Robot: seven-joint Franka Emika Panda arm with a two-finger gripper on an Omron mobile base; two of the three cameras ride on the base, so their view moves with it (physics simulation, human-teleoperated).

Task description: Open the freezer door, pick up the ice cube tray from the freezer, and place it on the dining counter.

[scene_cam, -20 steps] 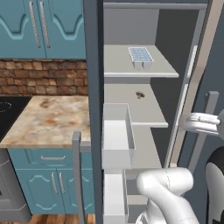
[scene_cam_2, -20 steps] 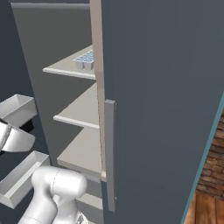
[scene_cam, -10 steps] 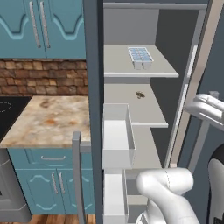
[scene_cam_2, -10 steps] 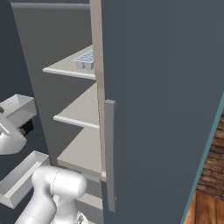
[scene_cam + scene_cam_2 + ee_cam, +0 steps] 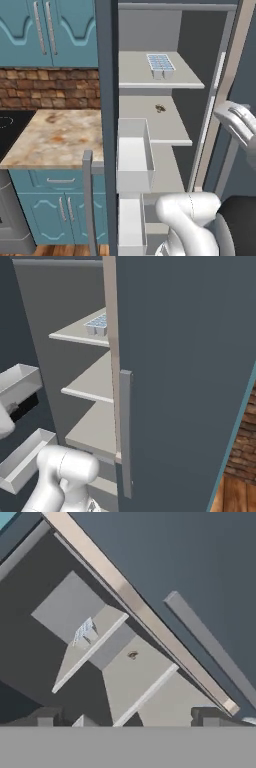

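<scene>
1. The gripper (image 5: 127, 717) has its fingers (image 5: 46, 716) spread as wide as they go, with nothing between them. In the hand view they sit at the bottom edge, looking into the open freezer (image 5: 200, 30) on a roll.

2. Nearest the arm, the freezer door (image 5: 106, 100) stands swung open at the left of the left base view, edge on, and its white bins (image 5: 132, 155) jut toward the shelves. Judged from here, the opening step is done and the reach for the tray is the step in hand. Keep the elbow off those bins.

3. On the other side is the second door (image 5: 190, 356) with its bar handle (image 5: 125, 431). Its pale edge runs close beside the hand's line of approach, so go in between the two doors.

4. The middle shelf (image 5: 155, 117) carries a small dark speck (image 5: 160, 107). Leave it be.

5. Farthest in, the ice cube tray (image 5: 160, 65) lies flat on the top shelf (image 5: 135, 70), toward its front right. Level the hand first, rise above the shelf lip, then close across the tray's narrow width.

6. The marbled tabletop (image 5: 55, 137) left of the door sits beside a cooktop, so it is likely not the dining counter.
</scene>
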